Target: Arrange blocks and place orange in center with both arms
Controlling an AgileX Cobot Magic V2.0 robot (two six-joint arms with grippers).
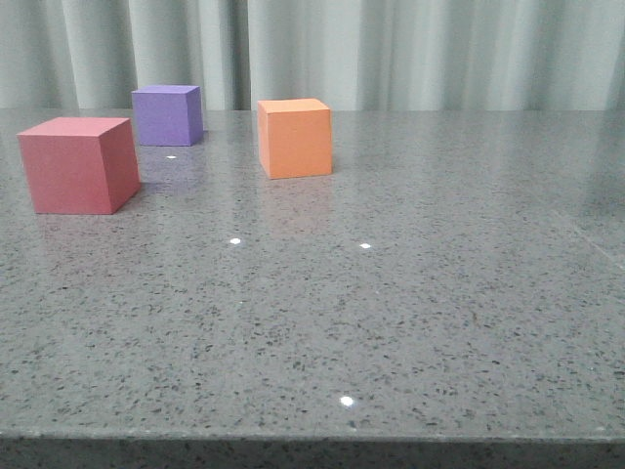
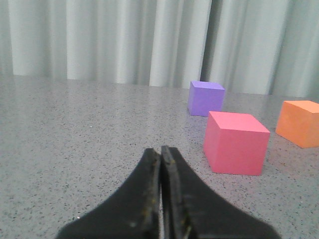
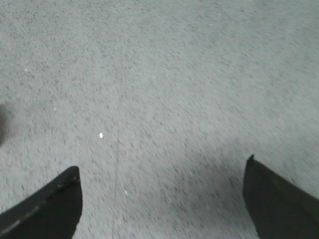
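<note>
Orange cube [image 1: 294,138], matte and smooth-faced with crisp edges, sits on the speckled grey stone-look table [image 1: 410,322] in the front view, toward the far side and a little left of middle. Well to its left the pinkish-red cube [image 1: 78,164] stands nearest the camera, and the purple cube [image 1: 167,115] stands behind it, close to the pleated pale curtain [image 1: 430,54]. All three are apart from one another, flat on the polished top, which carries small bright glints. Neither arm shows in this view.

From the left wrist, the left gripper [image 2: 161,199] is black with worn, scuffed inner edges, its two fingers pressed together and holding nothing. Beyond it lie the pinkish-red cube [image 2: 235,142] nearest, the purple cube [image 2: 206,98] farther back, and the orange cube [image 2: 300,123] at the side, partly cut off by the frame.

From the right wrist, the right gripper [image 3: 162,199] has its dark fingers [image 3: 47,209] spread wide over bare granite-patterned table [image 3: 164,89]; the picture is slightly blurred.
</note>
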